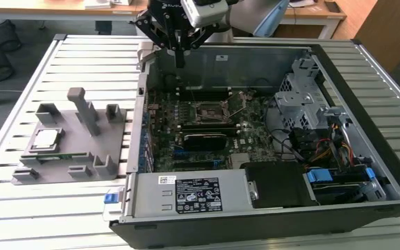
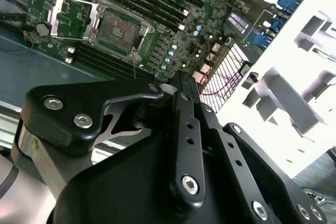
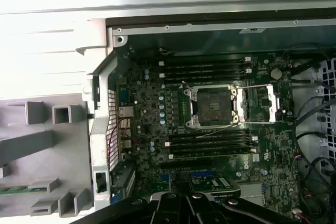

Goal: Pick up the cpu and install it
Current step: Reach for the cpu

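Lying on fixture (image 1: 100, 147), cpu (image 1: 46, 139) sits far from end effector (image 1: 179, 64).

I hold the arm's gripper (image 1: 179, 63), closed on nothing, above the far edge of the open computer case (image 1: 186, 229), while the cpu (image 1: 47, 138) lies on the grey fixture (image 1: 78, 141) at the exterior view's left, well apart from the motherboard socket (image 1: 210, 110).

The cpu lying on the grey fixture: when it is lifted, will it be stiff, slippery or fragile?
The cpu looks like a flat metal-topped square, so it is probably stiff and light. Its shiny top may be slippery to grip. It seems seated in a pocket of the grey fixture, so it likely will not slide when touched.
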{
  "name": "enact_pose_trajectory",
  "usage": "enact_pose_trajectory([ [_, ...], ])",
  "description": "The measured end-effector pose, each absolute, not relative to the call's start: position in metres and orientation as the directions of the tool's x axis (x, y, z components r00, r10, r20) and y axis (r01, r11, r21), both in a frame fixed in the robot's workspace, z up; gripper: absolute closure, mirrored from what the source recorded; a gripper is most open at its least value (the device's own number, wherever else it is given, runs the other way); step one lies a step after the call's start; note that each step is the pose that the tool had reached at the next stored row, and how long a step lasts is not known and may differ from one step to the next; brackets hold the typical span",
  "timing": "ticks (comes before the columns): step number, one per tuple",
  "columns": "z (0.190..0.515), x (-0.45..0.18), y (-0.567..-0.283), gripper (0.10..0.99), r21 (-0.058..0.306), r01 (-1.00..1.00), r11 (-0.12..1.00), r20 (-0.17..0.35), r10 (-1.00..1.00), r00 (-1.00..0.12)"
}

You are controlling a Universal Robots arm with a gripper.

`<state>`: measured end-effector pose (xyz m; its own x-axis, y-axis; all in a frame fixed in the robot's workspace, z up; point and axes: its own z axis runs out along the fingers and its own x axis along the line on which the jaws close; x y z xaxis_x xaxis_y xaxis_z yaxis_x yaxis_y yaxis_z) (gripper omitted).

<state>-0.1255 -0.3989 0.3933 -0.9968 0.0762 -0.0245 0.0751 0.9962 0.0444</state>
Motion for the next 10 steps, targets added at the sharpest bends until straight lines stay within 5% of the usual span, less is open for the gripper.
enact_pose_trajectory([
  [10,0.3933,-0.1330,-0.3989,0.980,0.044,0.075,0.996,-0.024,0.076,-0.997],
])
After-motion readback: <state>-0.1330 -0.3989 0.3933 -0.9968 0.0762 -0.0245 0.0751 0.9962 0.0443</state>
